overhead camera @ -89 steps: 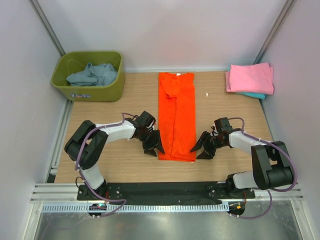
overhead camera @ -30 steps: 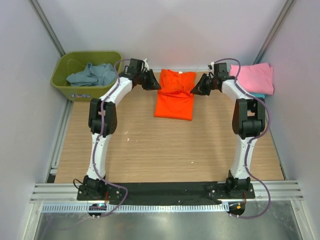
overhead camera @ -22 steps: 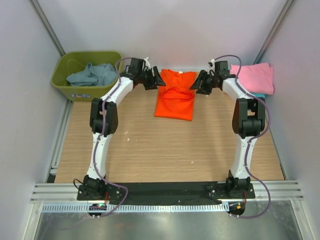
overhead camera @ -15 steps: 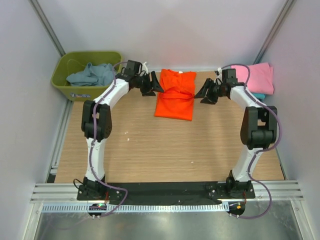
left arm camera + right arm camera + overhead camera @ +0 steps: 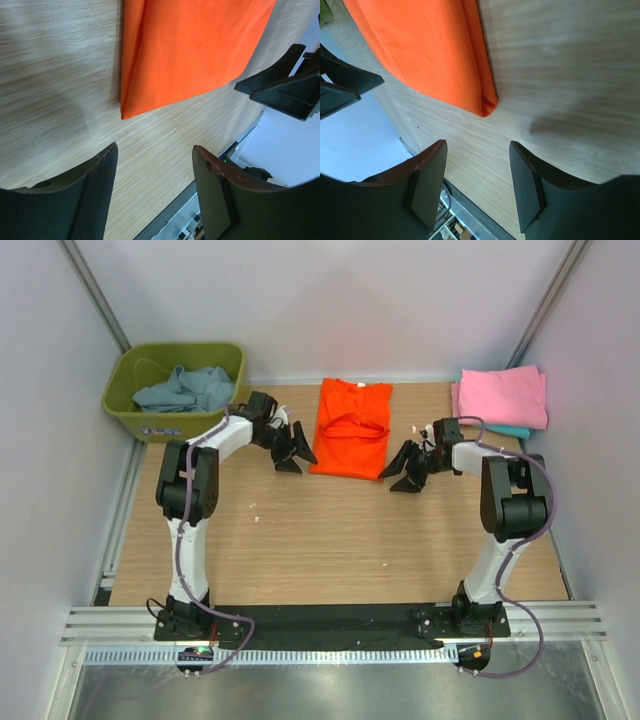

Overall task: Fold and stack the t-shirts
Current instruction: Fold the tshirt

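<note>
Left end effector (image 5: 290,452) and right end effector (image 5: 408,475) flank the part-folded orange t-shirt (image 5: 350,430) at upper centre of the desk (image 5: 300,540), both wide and empty.

Left wrist view: the shirt's corner lies upper middle, untouched.

Right wrist view: the corner lies upper left, untouched.

Folding looks unfinished; the next move would be to grip the shirt's near corners and fold it up.

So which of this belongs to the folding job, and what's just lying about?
Job:
- orange shirt, part-folded, mid-table
- pink shirt, folded, far right
- teal shirt under the pink one
- blue-grey shirt, crumpled

Lying about:
- tub holding the blue-grey one
- white speck
</note>
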Controlling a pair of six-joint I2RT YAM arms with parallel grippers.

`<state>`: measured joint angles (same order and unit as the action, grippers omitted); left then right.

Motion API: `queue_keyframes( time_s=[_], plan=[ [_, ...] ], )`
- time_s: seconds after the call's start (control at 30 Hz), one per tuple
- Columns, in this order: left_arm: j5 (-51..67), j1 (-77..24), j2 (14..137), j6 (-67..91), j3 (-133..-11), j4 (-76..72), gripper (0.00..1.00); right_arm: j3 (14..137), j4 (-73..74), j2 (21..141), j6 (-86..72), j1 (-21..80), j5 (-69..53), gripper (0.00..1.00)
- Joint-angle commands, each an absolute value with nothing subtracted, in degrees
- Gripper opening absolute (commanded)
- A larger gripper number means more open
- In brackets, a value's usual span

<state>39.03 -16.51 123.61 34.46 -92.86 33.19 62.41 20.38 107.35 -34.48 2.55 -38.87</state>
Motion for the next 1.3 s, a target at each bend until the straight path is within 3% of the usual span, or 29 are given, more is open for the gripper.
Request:
queue_keyframes(
  time_s=[0.0, 0.4, 0.7, 0.93, 1.27],
  plan=[
    [42.7, -16.3, 125.1, 36.6, -93.6, 31.5, 0.62, 66.0, 16.5, 109.2, -35.9, 2.5, -39.8, 0.59],
    [43.9, -16.3, 131.7, 39.8, -96.3, 29.5, 0.61, 68.6, 16.0, 114.3, -35.9, 3.5, -38.3, 0.58],
    [43.9, -16.2, 133.9, 40.8, -97.4, 28.0, 0.46, 71.7, 16.7, 117.7, -36.1, 4.5, -38.1, 0.55],
    [43.9, -16.5, 133.9, 42.0, -95.6, 26.2, 0.26, 71.1, 19.5, 117.4, -34.5, 4.7, -37.8, 0.48],
    [44.1, -17.4, 133.2, 42.9, -94.1, 24.9, 0.13, 64.9, 18.3, 114.2, -34.6, 4.5, -36.7, 0.5]
  ],
)
